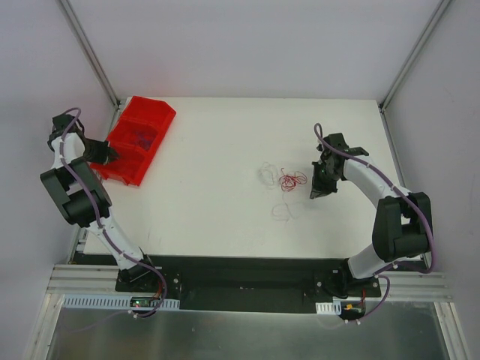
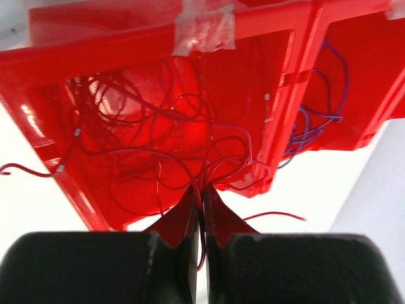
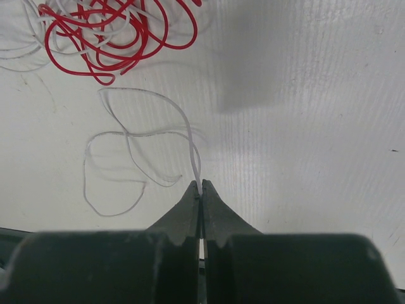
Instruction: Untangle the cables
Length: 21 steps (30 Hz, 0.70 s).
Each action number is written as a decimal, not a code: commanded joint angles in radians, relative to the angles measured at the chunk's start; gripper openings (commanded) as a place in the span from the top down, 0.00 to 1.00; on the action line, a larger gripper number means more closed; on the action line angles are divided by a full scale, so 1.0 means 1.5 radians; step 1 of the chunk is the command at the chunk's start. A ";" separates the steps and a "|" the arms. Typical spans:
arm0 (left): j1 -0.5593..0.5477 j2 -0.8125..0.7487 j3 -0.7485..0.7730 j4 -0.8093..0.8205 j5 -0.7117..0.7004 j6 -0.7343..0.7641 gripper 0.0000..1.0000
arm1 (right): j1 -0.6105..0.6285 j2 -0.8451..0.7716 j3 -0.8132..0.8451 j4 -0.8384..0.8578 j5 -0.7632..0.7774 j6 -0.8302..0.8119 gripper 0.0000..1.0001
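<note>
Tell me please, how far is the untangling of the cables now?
Done: much; one white wire lies nearly apart from the red bunch on the table. In hand: the right tool is shut on that white wire; the left tool is shut on red wires from the red bin. Left: letting go of the red wires at the bin, and the table bunch.

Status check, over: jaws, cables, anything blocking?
Left jaws shut on red cables at the red bin. Right jaws shut on a white cable. Red tangle lies just beyond; nothing seen blocking.
</note>
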 commanded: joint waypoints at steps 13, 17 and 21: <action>-0.002 -0.041 -0.069 0.051 -0.086 0.203 0.85 | 0.022 -0.017 0.038 -0.021 0.010 0.000 0.99; -0.013 -0.073 -0.074 0.057 -0.109 0.196 0.51 | 0.027 -0.016 0.038 -0.019 0.010 0.001 0.99; -0.026 -0.129 -0.086 0.056 -0.108 0.194 0.32 | 0.034 -0.014 0.040 -0.017 0.009 -0.001 0.99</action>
